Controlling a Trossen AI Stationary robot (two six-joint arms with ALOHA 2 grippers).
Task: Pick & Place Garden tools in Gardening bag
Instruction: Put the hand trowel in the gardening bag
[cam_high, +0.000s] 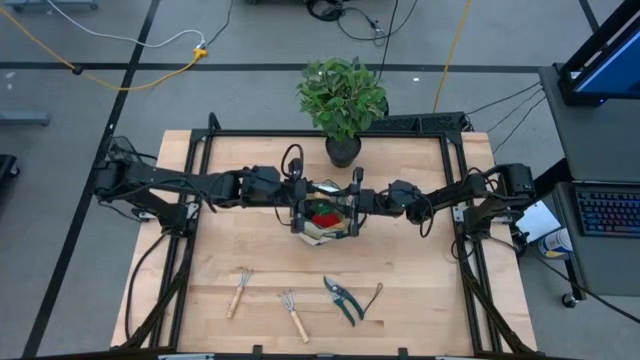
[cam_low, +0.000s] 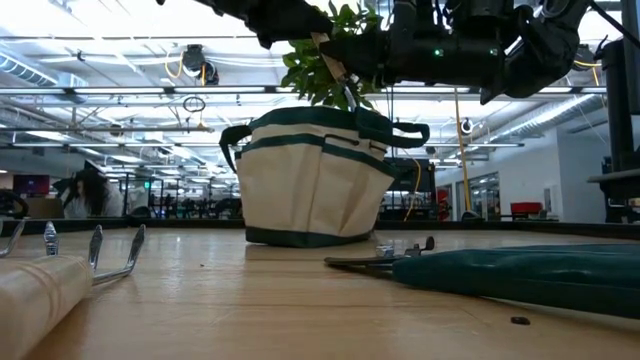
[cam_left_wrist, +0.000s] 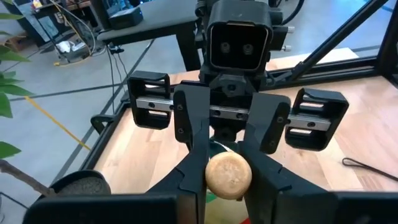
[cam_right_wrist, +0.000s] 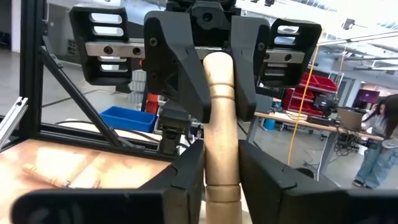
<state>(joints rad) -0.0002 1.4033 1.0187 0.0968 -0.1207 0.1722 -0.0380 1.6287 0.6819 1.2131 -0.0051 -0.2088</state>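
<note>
Wooden and pale, a tool handle (cam_right_wrist: 221, 124) is pinched on both sides at once: the right gripper (cam_right_wrist: 219, 171) clamps it between its dark fingers, and the left gripper (cam_left_wrist: 227, 177) clamps its rounded end. Both grippers meet above the gardening bag (cam_high: 324, 217), a beige canvas tote with green trim standing at the table's (cam_high: 420, 270) centre, with something red inside. Near the table's front edge lie a fork (cam_high: 240, 290), a rake (cam_high: 292, 313) and pruners (cam_high: 343, 299). A potted plant (cam_high: 342, 100) stands behind the bag.
</note>
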